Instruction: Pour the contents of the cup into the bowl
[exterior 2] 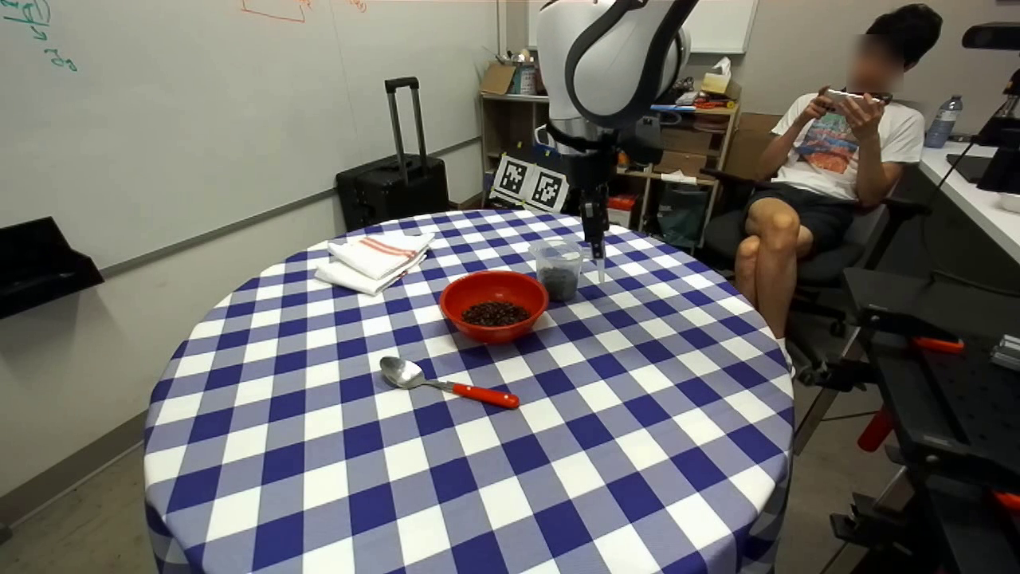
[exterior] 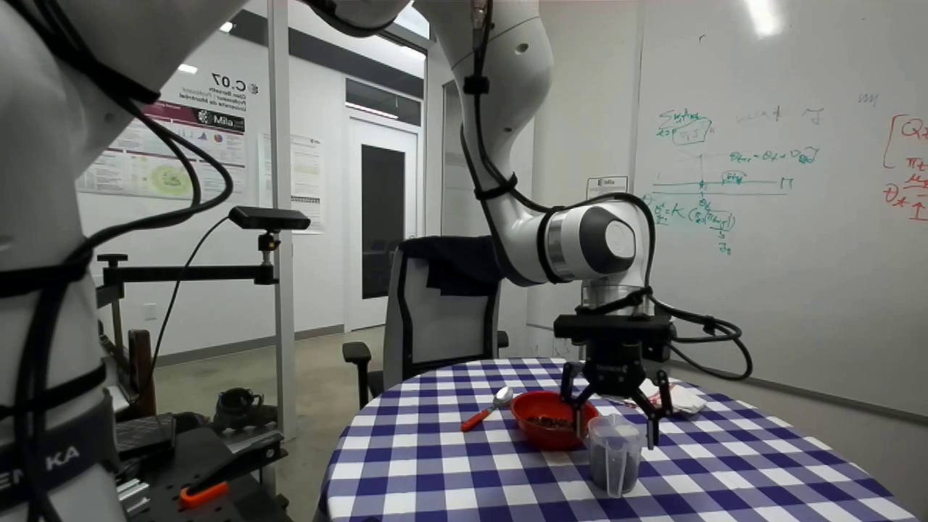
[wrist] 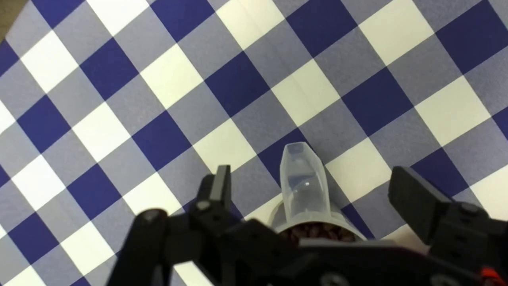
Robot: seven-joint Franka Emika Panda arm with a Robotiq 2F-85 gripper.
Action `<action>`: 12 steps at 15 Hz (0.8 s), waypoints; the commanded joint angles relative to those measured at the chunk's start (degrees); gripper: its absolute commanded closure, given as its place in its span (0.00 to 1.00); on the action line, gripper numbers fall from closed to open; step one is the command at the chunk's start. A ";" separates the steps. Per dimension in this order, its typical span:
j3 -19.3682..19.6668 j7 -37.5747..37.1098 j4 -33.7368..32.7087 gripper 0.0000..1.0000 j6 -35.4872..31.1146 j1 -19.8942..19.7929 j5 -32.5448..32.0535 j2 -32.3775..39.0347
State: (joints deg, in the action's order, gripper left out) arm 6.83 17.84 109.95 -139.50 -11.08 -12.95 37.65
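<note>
The cup is a clear plastic tumbler with a side handle. It stands upright on the table in both exterior views (exterior: pixel 605 460) (exterior 2: pixel 560 279). In the wrist view the cup (wrist: pixel 305 182) shows dark reddish beans inside; the gripper body hides its near part. The red bowl (exterior: pixel 533 433) stands right beside the cup, also seen in an exterior view (exterior 2: pixel 494 330), with dark beans in its bottom. My gripper (exterior: pixel 617 435) is open and points down. Its fingers are apart on either side of the cup's handle, near rim height, in the wrist view (wrist: pixel 311 178).
A spoon with a red handle (exterior 2: pixel 484 395) lies near the bowl. Folded white cloths (exterior 2: pixel 378 259) lie beyond the bowl. The round table has a blue-and-white checked cloth (exterior 2: pixel 382 494). A chair (exterior: pixel 446 326) stands by the table. A person (exterior 2: pixel 837 135) sits beyond it.
</note>
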 commanded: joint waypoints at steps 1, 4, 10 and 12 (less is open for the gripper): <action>-0.42 1.17 -3.79 0.00 -0.01 -0.66 -0.24 2.82; -0.71 1.36 -5.44 0.00 0.09 -0.92 0.13 4.10; -1.14 1.77 -6.67 0.19 0.42 -1.05 0.13 5.21; -1.08 1.85 -6.76 0.36 0.51 -1.02 0.00 5.32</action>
State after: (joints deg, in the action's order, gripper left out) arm 6.37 18.00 104.82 -139.49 -11.32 -12.93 42.01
